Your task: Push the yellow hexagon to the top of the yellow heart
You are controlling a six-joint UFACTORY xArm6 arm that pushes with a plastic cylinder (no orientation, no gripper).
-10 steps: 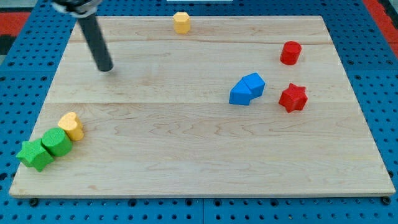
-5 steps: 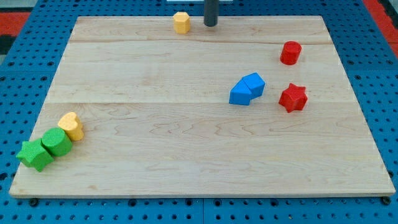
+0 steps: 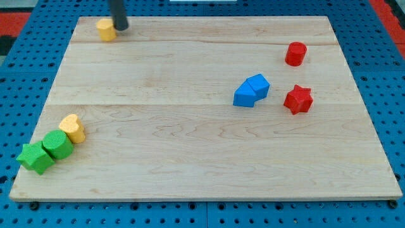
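The yellow hexagon (image 3: 105,29) sits near the board's top edge, toward the view's top left. My tip (image 3: 121,28) touches its right side. The yellow heart (image 3: 73,128) lies near the board's left edge, low in the view, far below the hexagon.
A green cylinder (image 3: 57,145) touches the heart's lower left, with a green star (image 3: 35,158) beside it. Two blue blocks (image 3: 251,90) sit together right of centre. A red cylinder (image 3: 295,54) and a red star (image 3: 298,99) lie at the right. The wooden board (image 3: 190,158) rests on a blue pegboard.
My tip swung from the left to the hexagon's right side, then pushed the yellow hexagon left along the top edge.
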